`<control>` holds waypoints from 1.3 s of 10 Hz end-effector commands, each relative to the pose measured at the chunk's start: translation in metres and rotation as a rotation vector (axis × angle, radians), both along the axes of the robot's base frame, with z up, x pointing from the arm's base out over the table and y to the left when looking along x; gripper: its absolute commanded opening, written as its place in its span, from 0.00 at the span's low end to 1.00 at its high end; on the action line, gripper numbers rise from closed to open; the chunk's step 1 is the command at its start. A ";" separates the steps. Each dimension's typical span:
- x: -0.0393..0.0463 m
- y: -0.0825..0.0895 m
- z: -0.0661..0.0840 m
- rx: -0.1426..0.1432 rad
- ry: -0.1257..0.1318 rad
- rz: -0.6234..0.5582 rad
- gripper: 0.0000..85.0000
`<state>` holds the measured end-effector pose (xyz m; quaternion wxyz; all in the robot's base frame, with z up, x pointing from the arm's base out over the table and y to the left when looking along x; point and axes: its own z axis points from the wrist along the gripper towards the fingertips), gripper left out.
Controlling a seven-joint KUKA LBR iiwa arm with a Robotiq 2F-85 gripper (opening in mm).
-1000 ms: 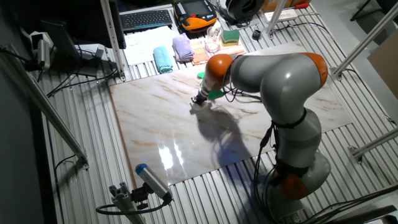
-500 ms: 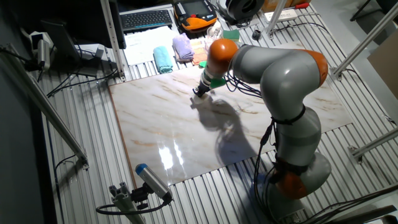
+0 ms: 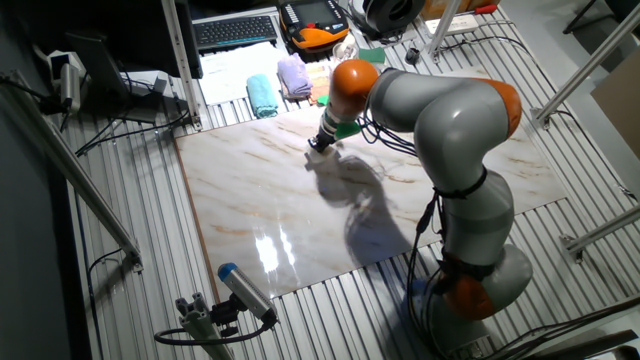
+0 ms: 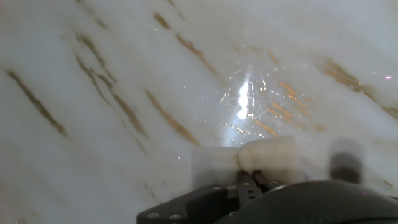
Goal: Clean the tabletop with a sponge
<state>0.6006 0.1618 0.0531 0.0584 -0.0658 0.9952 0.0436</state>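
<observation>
The tabletop (image 3: 260, 200) is a glossy white marble-look slab with tan veins; it fills the hand view (image 4: 124, 74). My gripper (image 3: 320, 143) is low over the slab's far middle part, near its back edge. In the hand view the gripper (image 4: 250, 179) is shut on the cream-beige sponge (image 4: 267, 155), which is squeezed at the middle and pressed against the slab. The image is blurred on the right. In the fixed view the sponge is mostly hidden under the hand.
Behind the slab lie a teal cloth (image 3: 262, 95), a lilac cloth (image 3: 293, 75) and a green-and-yellow sponge (image 3: 370, 57). A keyboard (image 3: 237, 30) and an orange device (image 3: 320, 25) stand further back. A blue-tipped tool (image 3: 243, 290) sits at the front left on ribbed grey metal.
My gripper has slid with the sponge across the slab toward its back edge, up and slightly right in the fixed view. The arm's shadow has moved with it.
</observation>
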 end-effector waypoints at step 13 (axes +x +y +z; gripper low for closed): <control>-0.0109 0.067 -0.026 0.017 -0.037 -0.097 0.00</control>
